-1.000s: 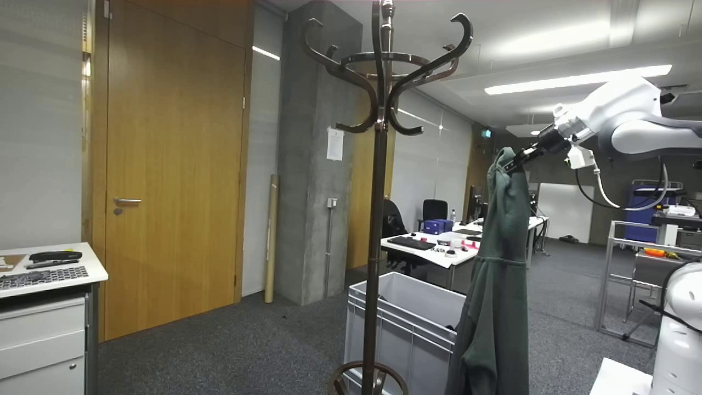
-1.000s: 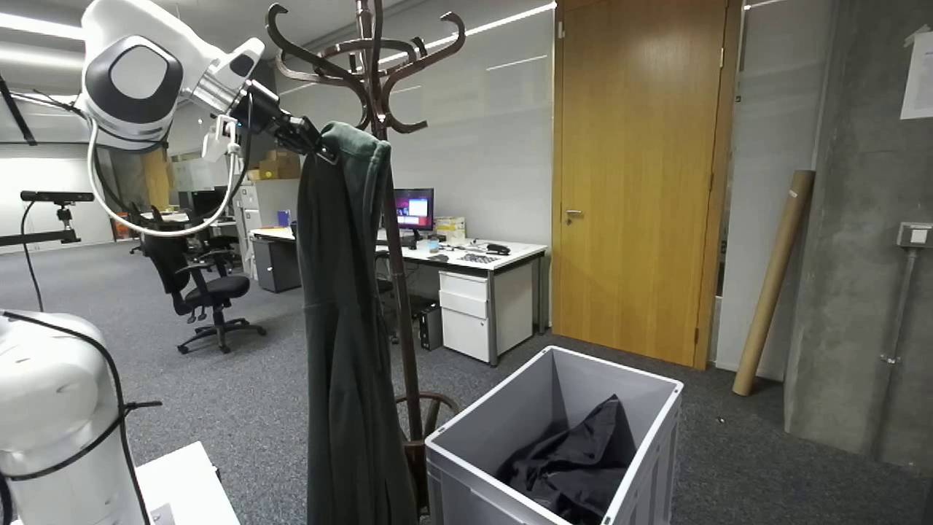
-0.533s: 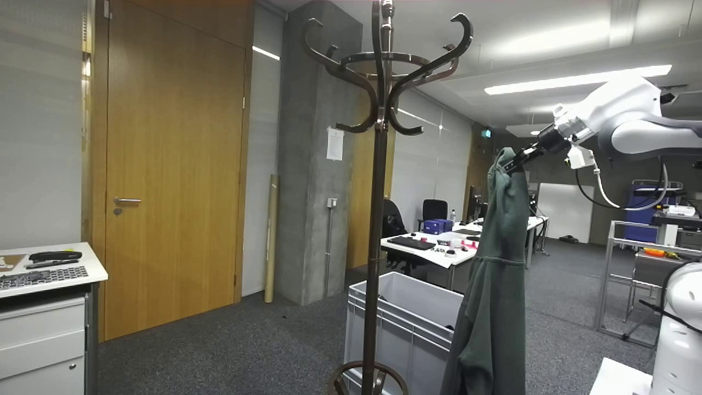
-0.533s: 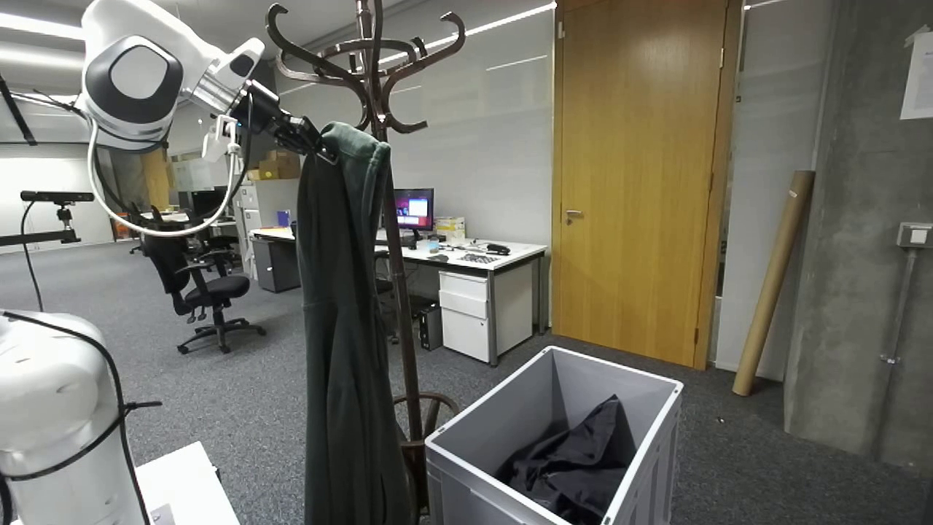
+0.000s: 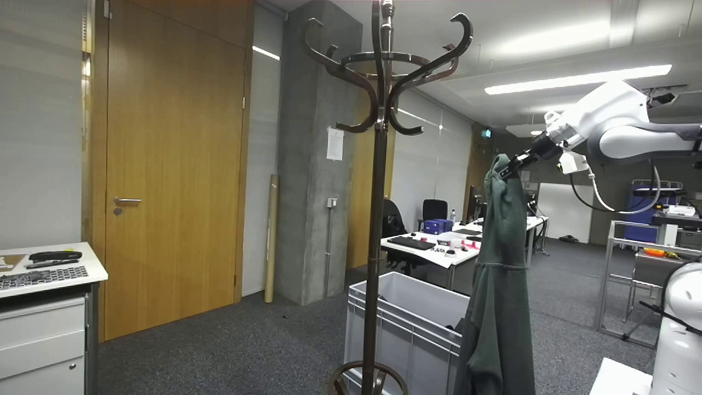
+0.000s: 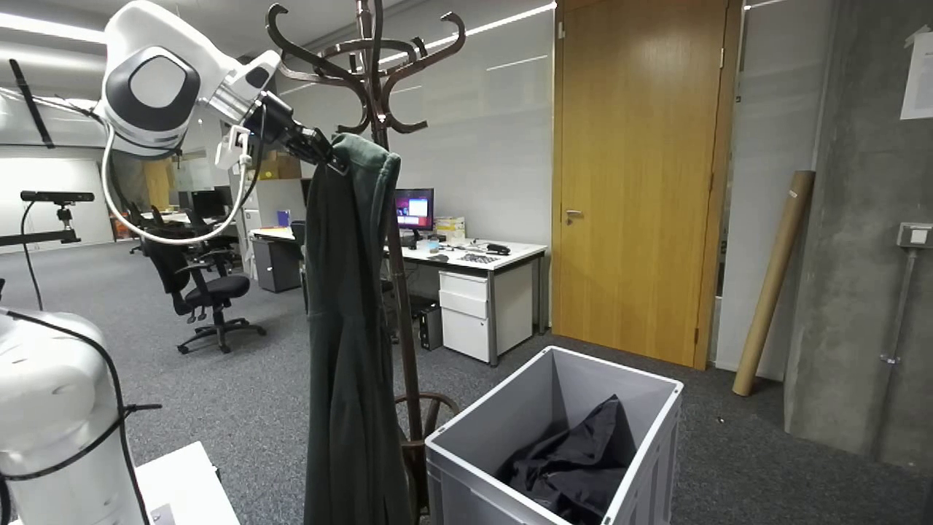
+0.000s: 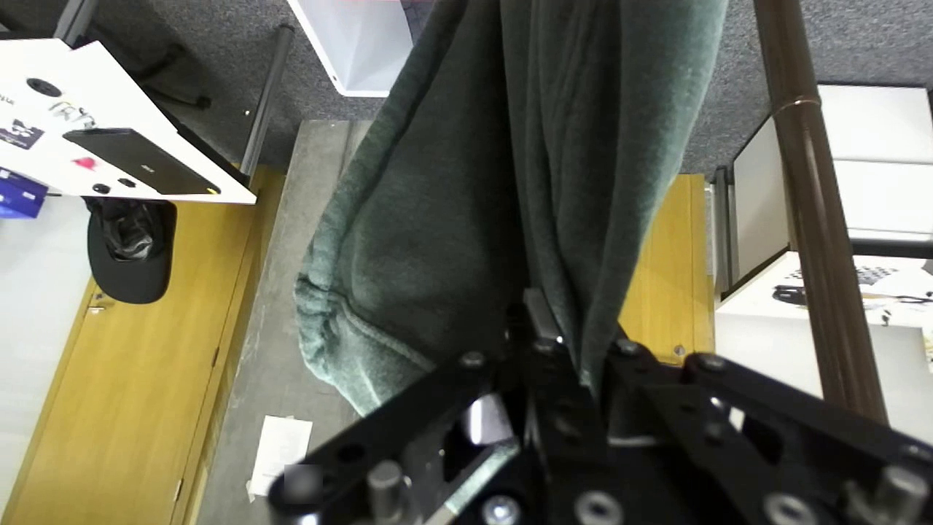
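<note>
A ceiling lamp (image 5: 578, 80) glared white right of the coat stand (image 5: 375, 219) in an exterior view. In the wrist view, left of the coat stand, shadow darkened the green garment (image 7: 452, 240), and the near fingers (image 7: 541, 319) looked slightly blurred.

No word, brand or number could be read with certainty. On the grey concrete pillar (image 5: 310, 230) there was a white rectangular sheet of paper (image 5: 335, 144), whose print was too small. A small green lit sign (image 5: 486, 133) stood in the background of an exterior view, its symbol unclear. In the wrist view, the blue rectangular box (image 7: 14, 204) carried blurred white lettering, and the black flat rectangular object (image 7: 131, 153) on the white bench (image 7: 109, 87) bore a tiny pale mark, also illegible.
</note>
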Robot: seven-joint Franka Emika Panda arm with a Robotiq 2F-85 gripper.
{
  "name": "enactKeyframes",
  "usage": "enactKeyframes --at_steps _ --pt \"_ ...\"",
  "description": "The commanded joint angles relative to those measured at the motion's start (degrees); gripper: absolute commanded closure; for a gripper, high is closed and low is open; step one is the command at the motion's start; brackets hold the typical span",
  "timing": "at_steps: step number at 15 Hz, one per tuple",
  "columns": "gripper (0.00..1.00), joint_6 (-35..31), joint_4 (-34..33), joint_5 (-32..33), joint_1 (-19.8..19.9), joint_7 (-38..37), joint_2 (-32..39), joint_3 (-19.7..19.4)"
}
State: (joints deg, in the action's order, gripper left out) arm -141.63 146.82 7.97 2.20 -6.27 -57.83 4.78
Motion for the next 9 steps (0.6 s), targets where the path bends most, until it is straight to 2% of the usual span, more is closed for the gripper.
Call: enactKeyframes --at_steps 1,9 --pt "0.98 -4.51 -7.28 0.50 3.76 -1.03 8.46 0.78" --pt "0.98 -4.54 -18.25 0.87 6.84 -1.07 19.84 -0.18"
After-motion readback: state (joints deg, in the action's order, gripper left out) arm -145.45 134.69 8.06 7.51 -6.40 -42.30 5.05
